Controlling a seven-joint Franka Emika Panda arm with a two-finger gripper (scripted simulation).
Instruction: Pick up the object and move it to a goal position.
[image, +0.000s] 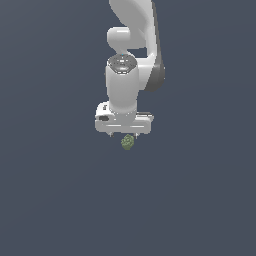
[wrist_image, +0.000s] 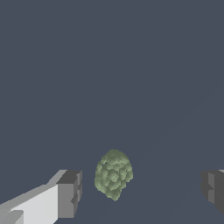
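Note:
The object (image: 128, 142) is a tiny, bumpy, olive-green lump on the dark floor, just below the white hand in the exterior view. In the wrist view the object (wrist_image: 113, 174) lies between the two grey fingertips, nearer one pad (wrist_image: 70, 194) than the other pad (wrist_image: 213, 186). My gripper (image: 125, 134) hangs straight down over it, open and empty, jaws wide apart and not touching the lump. The fingers are mostly hidden under the hand in the exterior view.
The white arm (image: 132, 45) rises behind the hand toward the top of the exterior view. A plain dark grey floor (image: 55, 190) lies all around.

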